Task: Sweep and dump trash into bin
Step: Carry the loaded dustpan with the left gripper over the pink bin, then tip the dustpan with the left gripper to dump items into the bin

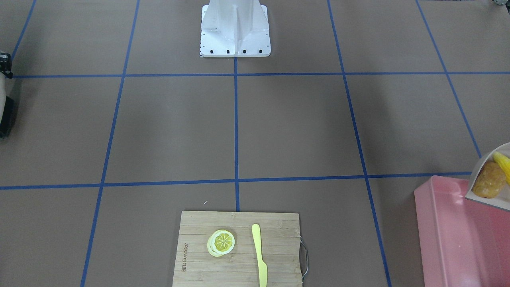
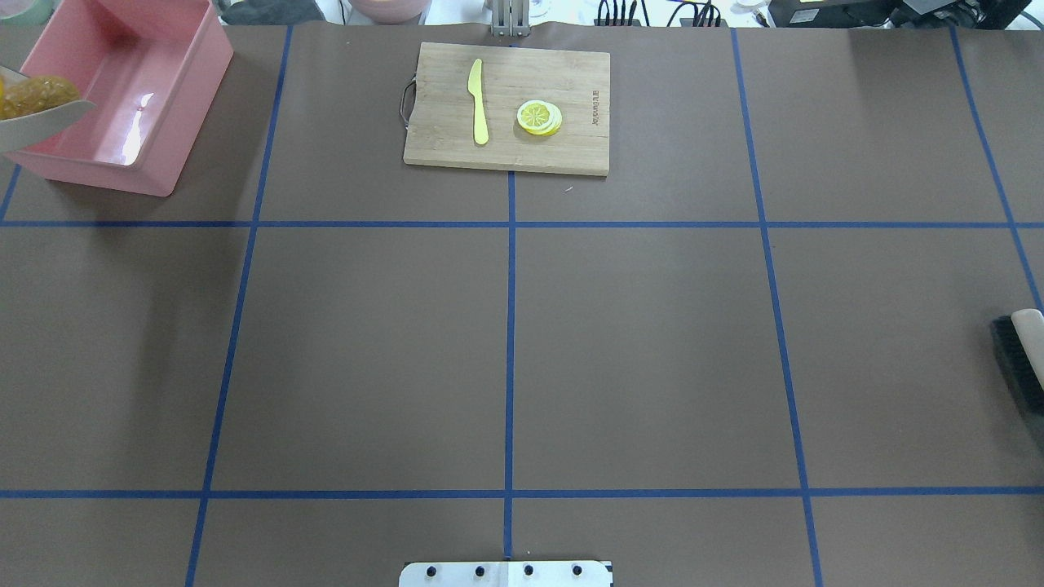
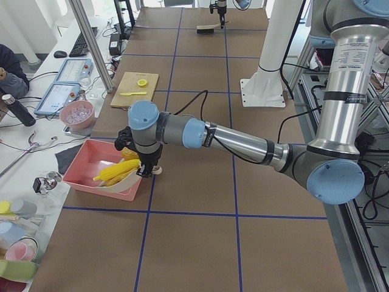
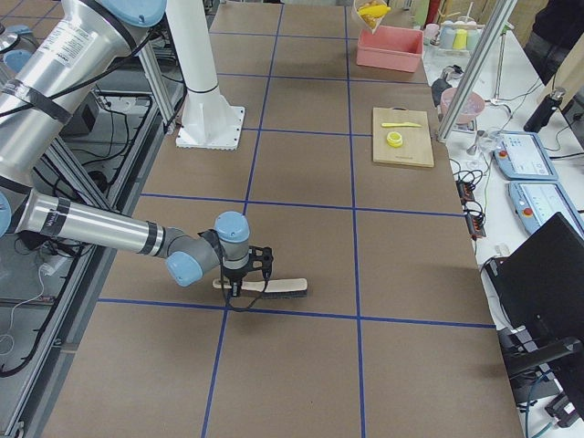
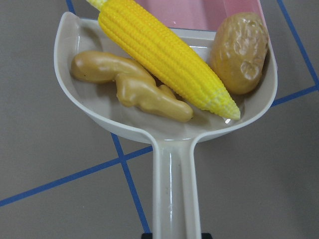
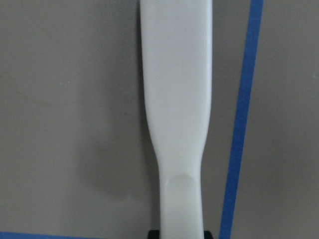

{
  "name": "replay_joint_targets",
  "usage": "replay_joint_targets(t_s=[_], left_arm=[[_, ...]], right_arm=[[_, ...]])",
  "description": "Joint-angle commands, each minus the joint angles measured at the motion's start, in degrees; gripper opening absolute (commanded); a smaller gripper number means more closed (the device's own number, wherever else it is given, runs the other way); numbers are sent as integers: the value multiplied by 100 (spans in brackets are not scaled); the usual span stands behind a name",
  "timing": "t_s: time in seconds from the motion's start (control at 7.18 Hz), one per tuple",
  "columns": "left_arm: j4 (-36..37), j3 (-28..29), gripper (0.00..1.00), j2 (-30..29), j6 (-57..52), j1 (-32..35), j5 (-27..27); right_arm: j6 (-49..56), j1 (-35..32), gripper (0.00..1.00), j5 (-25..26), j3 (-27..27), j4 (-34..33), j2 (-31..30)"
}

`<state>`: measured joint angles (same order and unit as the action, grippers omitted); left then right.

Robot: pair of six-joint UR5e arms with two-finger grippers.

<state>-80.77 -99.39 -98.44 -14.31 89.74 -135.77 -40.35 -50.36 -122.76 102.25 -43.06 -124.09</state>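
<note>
My left gripper (image 5: 174, 235) is shut on the handle of the beige dustpan (image 5: 99, 107). It holds the pan in the air with its mouth over the near rim of the pink bin (image 2: 122, 122). In the pan lie the yellow corn cob (image 5: 164, 59), the golden-brown potato (image 5: 239, 52) and the tan ginger root (image 5: 134, 87). The front-facing view shows the potato (image 1: 489, 180) and the corn (image 1: 503, 162) over the bin (image 1: 450, 239). My right gripper (image 6: 182, 235) is opening around the white handle of the brush (image 4: 274, 286), low over the table on my right side.
A bamboo cutting board (image 2: 440, 139) at the table's far edge carries a lemon slice (image 2: 538, 116) and a yellow knife (image 2: 478, 102). The robot's white base (image 1: 235, 30) stands at the near edge. The brush's black bristles (image 2: 1015, 367) show at the overhead view's right edge.
</note>
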Motion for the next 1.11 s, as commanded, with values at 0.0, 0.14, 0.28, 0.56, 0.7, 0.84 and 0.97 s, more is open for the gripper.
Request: replay_joint_targets(t_s=[0.0, 0.14, 0.28, 0.56, 0.7, 0.84, 0.97], left_arm=[[823, 129, 0, -551, -413, -35, 383], [1079, 148, 0, -710, -572, -53, 619], [1194, 339, 0, -964, -573, -88, 813], [1319, 700, 0, -1326, -573, -254, 868], [1327, 788, 0, -1362, -573, -377, 877], [1432, 737, 0, -1362, -626, -395, 1051], [1816, 711, 0, -1458, -974, -404, 1235]], right_arm=[[-34, 0, 100, -46, -3, 17, -1], [-34, -9, 100, -55, 14, 17, -1], [-17, -18, 100, -55, 23, 26, -1], [45, -35, 100, -64, 15, 35, -1], [62, -79, 100, -90, -3, 139, -10], [71, -201, 100, -160, -12, 201, -1], [71, -315, 100, -291, -20, 202, 8]])
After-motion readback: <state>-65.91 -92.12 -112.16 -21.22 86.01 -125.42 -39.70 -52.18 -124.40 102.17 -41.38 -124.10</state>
